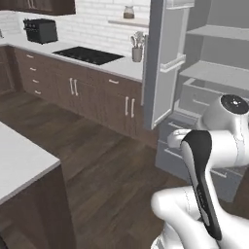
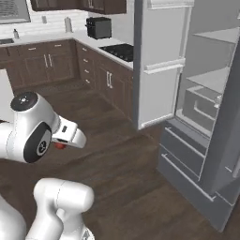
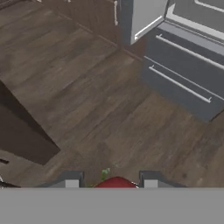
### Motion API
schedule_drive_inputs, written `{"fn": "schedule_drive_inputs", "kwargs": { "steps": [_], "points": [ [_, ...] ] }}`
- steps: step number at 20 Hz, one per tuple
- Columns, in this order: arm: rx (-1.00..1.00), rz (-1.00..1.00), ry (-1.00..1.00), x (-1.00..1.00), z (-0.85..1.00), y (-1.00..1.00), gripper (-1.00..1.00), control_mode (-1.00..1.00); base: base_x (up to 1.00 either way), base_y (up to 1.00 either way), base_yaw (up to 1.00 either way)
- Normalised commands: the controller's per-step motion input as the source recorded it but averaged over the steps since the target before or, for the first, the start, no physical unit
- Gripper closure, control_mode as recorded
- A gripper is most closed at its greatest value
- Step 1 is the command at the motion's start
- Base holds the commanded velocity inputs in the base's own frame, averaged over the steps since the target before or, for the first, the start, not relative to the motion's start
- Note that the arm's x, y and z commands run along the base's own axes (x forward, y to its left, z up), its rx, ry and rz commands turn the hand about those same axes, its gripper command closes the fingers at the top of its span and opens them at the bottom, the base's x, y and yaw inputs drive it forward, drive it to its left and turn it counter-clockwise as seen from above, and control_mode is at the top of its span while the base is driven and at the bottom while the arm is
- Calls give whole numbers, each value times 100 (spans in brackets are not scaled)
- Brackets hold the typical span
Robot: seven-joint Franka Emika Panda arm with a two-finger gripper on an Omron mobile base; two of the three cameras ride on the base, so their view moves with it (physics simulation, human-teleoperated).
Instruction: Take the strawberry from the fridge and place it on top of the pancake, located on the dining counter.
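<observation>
My gripper (image 3: 111,184) is shut on the strawberry (image 3: 116,182), a small red fruit with a green leaf that sits between the two dark finger tips. From the right base view the strawberry (image 2: 60,146) peeks out red under the hand, high over the wooden floor. The fridge (image 1: 163,73) stands open to the right, its grey door swung out, with pale shelves and lower drawers (image 3: 183,74) showing. A white corner of the dining counter (image 1: 19,160) on its dark base lies at the left. The pancake is out of view.
Brown cabinets (image 1: 73,90) under a white wall counter run along the back, carrying a black cooktop (image 1: 87,55) and a toaster oven (image 1: 41,30). The open fridge door (image 2: 159,65) juts into the room. Dark wooden floor (image 1: 107,160) lies between the fridge and the counter.
</observation>
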Motion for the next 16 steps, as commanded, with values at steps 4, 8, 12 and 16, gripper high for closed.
{"fn": "schedule_drive_inputs", "kwargs": {
  "steps": [4,8,12,16],
  "points": [
    [0,0,0,0,0,0,100,100,-38,63,41],
    [0,0,0,0,0,0,100,100,-20,80,45],
    [0,0,0,0,0,0,100,100,-15,73,53],
    [0,0,0,0,0,0,100,100,0,62,65]
  ]
}}
